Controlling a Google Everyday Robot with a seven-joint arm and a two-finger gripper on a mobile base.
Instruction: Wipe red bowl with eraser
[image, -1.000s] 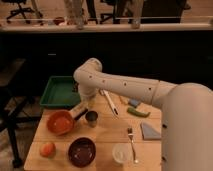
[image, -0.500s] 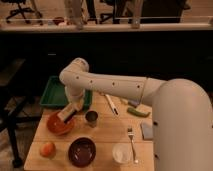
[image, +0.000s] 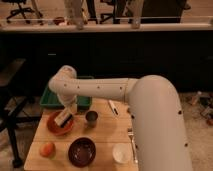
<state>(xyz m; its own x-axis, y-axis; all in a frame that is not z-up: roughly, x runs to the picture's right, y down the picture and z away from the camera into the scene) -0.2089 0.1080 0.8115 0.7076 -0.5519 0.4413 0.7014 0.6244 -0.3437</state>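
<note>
Across the frame, largest to smallest:
Arm: a bulky white arm (image: 150, 115) is seen filling the right half of the frame and reaching leftward, its elbow bent at centre left above the counter.
Counter: a light wooden counter (image: 107, 130) is seen in the lower centre, carrying all the small things.
Green tray: a green tray (image: 50, 97) is set at the counter's back left edge, partly hidden behind the arm.
Red bowl: the red bowl (image: 52, 127) is placed at the left of the counter, just in front of the green tray.
Dark bowl: a maroon-brown bowl (image: 82, 151) is placed at the lower centre, near the front edge.
White bowl: a small white bowl (image: 121, 153) is set to the right of the dark bowl.
Gripper: the gripper (image: 66, 116) is lowered over the red bowl; its fingers are pressed together on the eraser.
Eraser: the eraser (image: 63, 120) is held tilted above the red bowl.
Metal cup: a small metal cup (image: 91, 117) is stood just right of the red bowl.
Orange: an orange fruit (image: 47, 149) is laid at the lower left, in front of the red bowl.
</note>
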